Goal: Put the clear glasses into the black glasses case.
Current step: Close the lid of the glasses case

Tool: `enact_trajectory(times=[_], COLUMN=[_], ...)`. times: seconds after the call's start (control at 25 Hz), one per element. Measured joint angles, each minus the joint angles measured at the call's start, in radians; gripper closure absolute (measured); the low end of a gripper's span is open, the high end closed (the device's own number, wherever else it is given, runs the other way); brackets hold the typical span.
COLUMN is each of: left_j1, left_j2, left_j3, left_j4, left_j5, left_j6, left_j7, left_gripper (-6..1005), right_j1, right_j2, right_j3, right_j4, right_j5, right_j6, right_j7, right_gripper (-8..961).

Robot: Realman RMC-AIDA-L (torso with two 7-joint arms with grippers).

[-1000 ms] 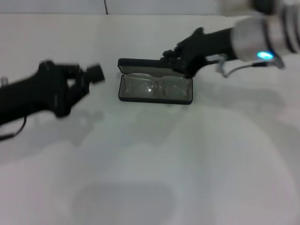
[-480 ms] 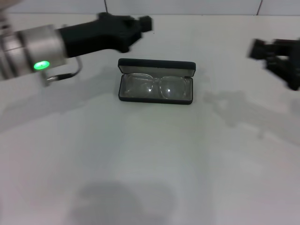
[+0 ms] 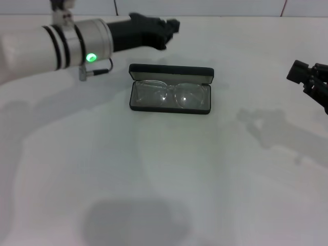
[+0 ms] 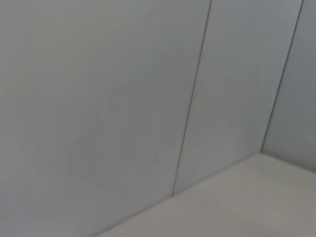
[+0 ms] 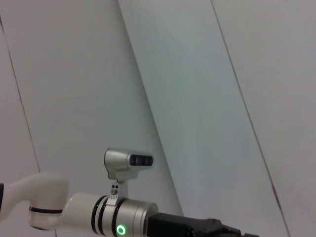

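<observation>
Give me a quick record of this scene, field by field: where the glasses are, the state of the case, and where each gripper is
clear glasses: lying inside the open case, on its grey lining
black glasses case: open on the white table, lid raised at the far side
left gripper: in the air beyond the case's far left corner, touching nothing
right gripper: off to the case's right, near the view's edge, holding nothing
task state: glasses in case, lid not shut

The tabletop [image 3: 164, 179] is left bare around the black glasses case [image 3: 170, 89]; its raised lid blocks the far side, where the left gripper [image 3: 171, 28] hangs nearby.
</observation>
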Motion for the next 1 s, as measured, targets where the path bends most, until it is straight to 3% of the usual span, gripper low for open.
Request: enact_trajectory(times=[0.32, 1.0], left_j1=[-0.001, 0.021], left_j2=[-0.002, -0.003], left_j3=[0.052, 0.057], left_j4=[-0.063, -0.112], left_j5=[-0.001, -0.002], left_j6=[-0.057, -0.089], left_j7=[0.008, 0.013], left_gripper=[869, 861], right_j1=[0.034, 0.085], right_j2=[0.002, 0.014], right_j3=[0.001, -0.002], right_j4=[0.046, 0.063], right_j5=[-0.017, -0.075], right_j6=[0.026, 0.068], right_j7=[0.0, 0.0], right_gripper=[860, 856])
